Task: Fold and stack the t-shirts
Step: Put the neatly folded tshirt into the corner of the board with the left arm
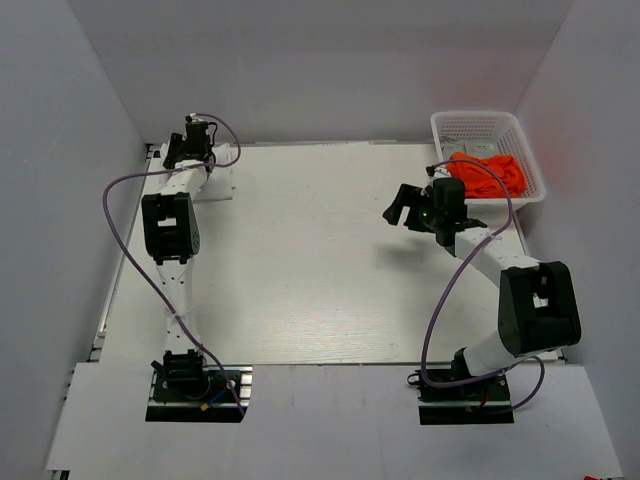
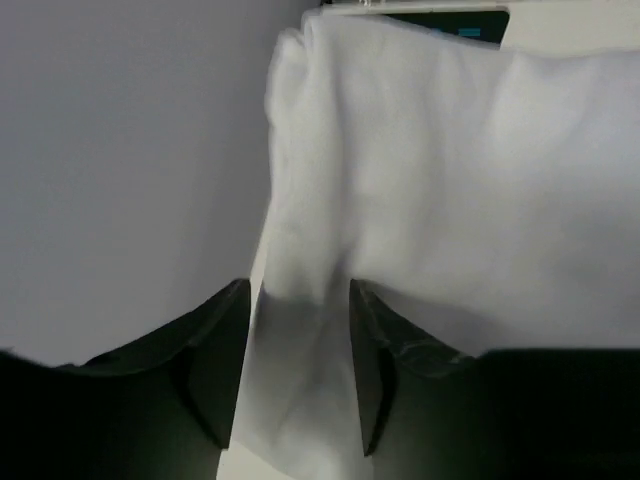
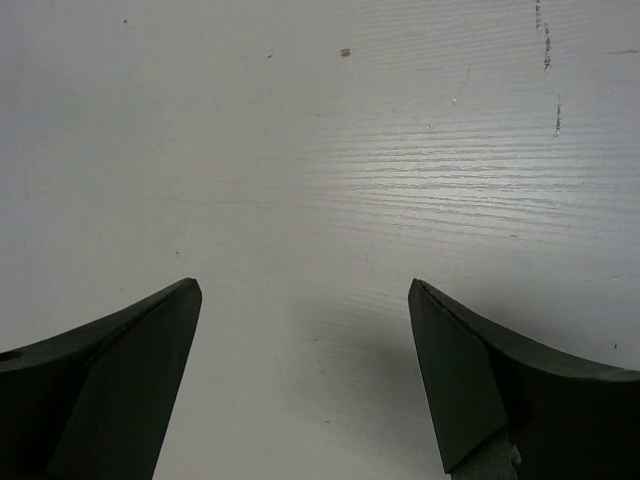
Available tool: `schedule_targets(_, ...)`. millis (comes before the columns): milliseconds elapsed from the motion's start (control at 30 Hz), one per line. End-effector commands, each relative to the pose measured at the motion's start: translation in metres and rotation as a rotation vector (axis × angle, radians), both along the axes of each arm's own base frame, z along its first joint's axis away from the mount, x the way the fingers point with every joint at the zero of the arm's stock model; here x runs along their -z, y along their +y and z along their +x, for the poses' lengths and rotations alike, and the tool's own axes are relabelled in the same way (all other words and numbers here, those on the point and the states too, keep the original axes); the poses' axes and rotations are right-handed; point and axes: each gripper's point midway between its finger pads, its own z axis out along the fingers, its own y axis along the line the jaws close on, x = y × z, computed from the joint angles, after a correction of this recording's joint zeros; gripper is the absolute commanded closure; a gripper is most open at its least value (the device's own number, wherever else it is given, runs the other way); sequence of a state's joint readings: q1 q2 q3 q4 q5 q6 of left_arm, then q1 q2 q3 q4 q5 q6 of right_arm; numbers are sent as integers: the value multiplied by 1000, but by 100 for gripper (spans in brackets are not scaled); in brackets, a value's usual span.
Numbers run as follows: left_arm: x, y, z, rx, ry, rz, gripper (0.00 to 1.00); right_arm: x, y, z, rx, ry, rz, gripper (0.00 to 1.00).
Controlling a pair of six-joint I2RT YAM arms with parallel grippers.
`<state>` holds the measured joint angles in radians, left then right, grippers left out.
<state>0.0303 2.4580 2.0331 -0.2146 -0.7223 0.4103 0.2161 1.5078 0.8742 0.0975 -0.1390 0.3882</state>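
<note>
**Top external: white shirt well left of basket, orange shirt inside it**

The orange shirt [image 1: 487,173] is seen bunched inside the basket [image 1: 480,122], against its near-right side. The white shirt [image 1: 218,182] is found well apart from the basket, across the table [image 1: 320,260] to the basket's left, as a small folded heap.

The left gripper [image 2: 297,290] is placed at that heap, far from the basket. In the left wrist view its jaws are held partly apart, and a thick fold of the white shirt fills the gap between them. Whether the cloth is pinched or lies loose cannot be told.

The right gripper [image 3: 302,285] is positioned just beside the basket, on its near-left side. Its jaws are spread wide above bare table, and nothing is grasped.
</note>
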Motion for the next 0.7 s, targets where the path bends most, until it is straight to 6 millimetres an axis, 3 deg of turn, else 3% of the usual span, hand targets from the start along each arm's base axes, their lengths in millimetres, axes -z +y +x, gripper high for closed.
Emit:
schedule_targets(0, -65, 9, 18, -7, -162, 27, 40, -25, 6, 8, -22, -50, 34, 10)
schedule_targets(33, -65, 9, 18, -7, -162, 27, 1, -25, 9, 7, -29, -50, 41, 10)
schedule_targets(100, -96, 11, 16, -41, -241, 14, 0, -36, 9, 7, -37, -85, 52, 10)
schedule_targets(167, -110, 9, 12, -63, -278, -25, 0, -35, 9, 4, -33, -85, 62, 10)
schedule_targets(200, -129, -1, 13, -65, -350, -86, 0, -39, 9, 1, -33, -94, 71, 10)
schedule_targets(233, -127, -6, 6, -64, -315, -127, 0, -37, 9, -1, -23, -92, 77, 10)
schedule_targets(300, -140, -31, 7, -4, -336, -248, 0, -45, 6, -7, -14, -123, 90, 10)
schedule_targets(367, -155, -63, -8, 10, -370, -450, 0, -44, 7, -15, -13, -136, 111, 10)
schedule_targets(433, -144, -110, -19, 89, -350, -693, 0, -57, 9, -22, -17, -164, 145, 10)
schedule_targets(467, -143, -128, -42, 114, -332, -756, 0, -48, 9, -29, -21, -147, 145, 10)
schedule_targets(533, -142, -185, -65, 247, -307, -890, 0, -62, 7, -37, -23, -185, 157, 10)
schedule_targets(567, -107, -200, -88, 256, -251, -915, 0, -51, 5, -44, -19, -159, 147, 10)
schedule_targets(600, -133, -211, -111, 289, -306, -928, 0, -55, 3, -50, -21, -165, 138, 10)
schedule_targets(633, -129, -234, -130, 312, -297, -967, 0, -61, 0, -53, -11, -186, 130, 10)
schedule_targets(667, -90, -246, -160, 315, -216, -998, 0, -55, -4, -58, -3, -169, 116, 10)
